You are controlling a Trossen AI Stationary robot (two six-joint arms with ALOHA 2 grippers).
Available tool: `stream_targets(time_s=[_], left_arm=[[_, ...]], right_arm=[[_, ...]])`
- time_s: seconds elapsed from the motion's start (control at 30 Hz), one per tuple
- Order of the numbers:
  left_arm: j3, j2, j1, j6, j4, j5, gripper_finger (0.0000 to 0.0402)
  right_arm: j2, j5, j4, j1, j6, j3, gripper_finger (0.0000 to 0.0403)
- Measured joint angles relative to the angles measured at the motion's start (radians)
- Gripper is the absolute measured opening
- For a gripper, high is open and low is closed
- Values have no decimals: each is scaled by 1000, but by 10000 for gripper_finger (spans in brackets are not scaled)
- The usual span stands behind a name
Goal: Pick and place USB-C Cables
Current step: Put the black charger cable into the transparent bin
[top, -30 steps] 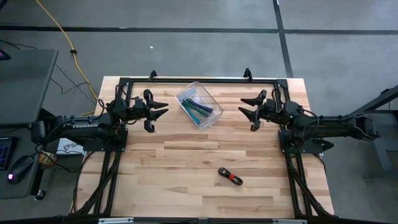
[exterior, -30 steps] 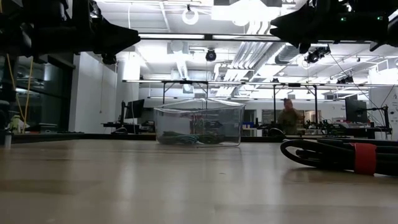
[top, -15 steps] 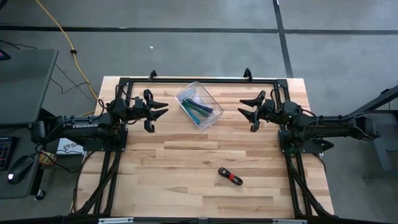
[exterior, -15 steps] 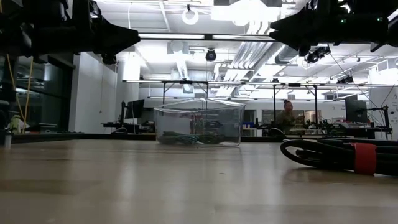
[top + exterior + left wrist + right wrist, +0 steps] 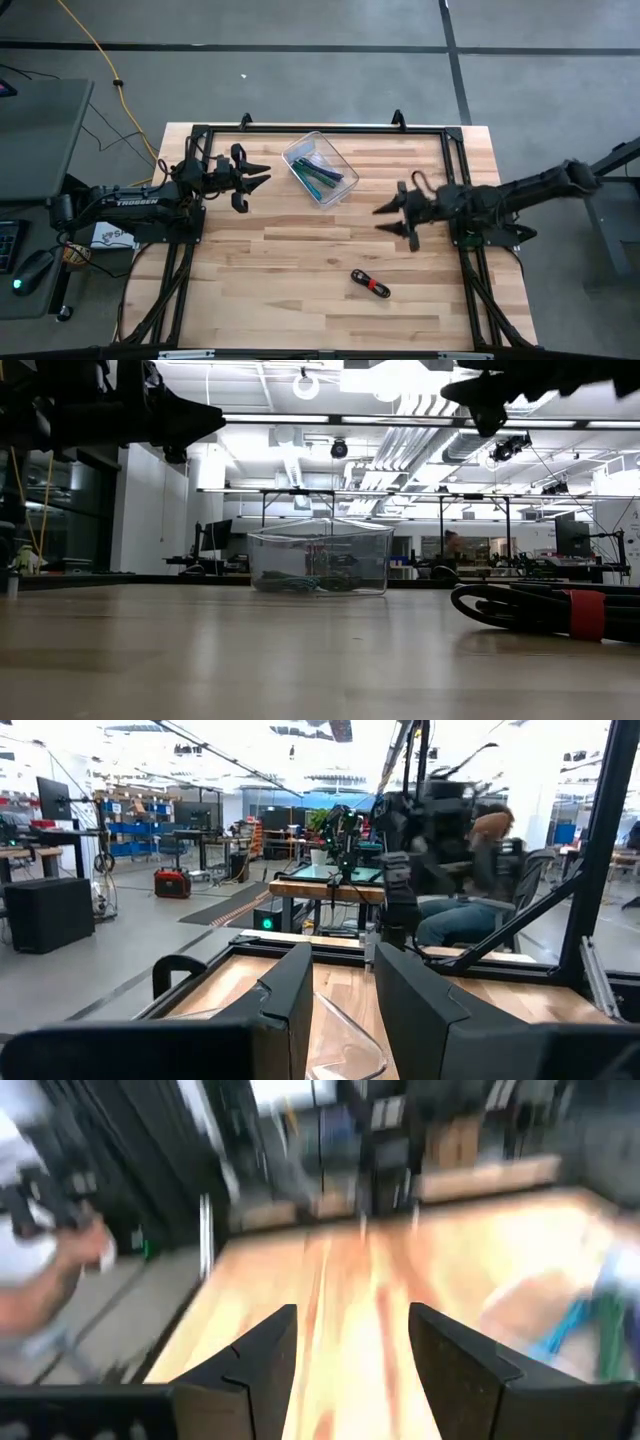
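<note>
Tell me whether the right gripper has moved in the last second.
Yes. In the high view the right gripper has swung away from the table's far edge, nearer the black cable with the red band, fingers open and empty.

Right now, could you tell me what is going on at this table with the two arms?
The robot is sorting USB-C cables into a clear bin at the back of the table. Teal, green and purple cables already lie inside. The black cable with a red band lies loose on the wood nearer the front. The right gripper hangs open and empty above the table, between bin and black cable. The left gripper waits open beside the bin.
</note>
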Motion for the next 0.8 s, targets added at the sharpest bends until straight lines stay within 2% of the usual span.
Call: stream_targets(time_s=[0.23, 0.5, 0.67, 0.8], left_arm=[[0, 0, 0, -25, 0, 0, 90], [0, 0, 0, -30, -9, 0, 90], [0, 0, 0, -35, -14, 0, 90], [0, 0, 0, -37, -16, 0, 90]], right_arm=[[207, 155, -550, 207, 245, 308, 183], [501, 178, -764, 340, 528, 586, 183], [719, 231, -978, 396, 682, 754, 183], [866, 229, -1130, 414, 807, 834, 183]])
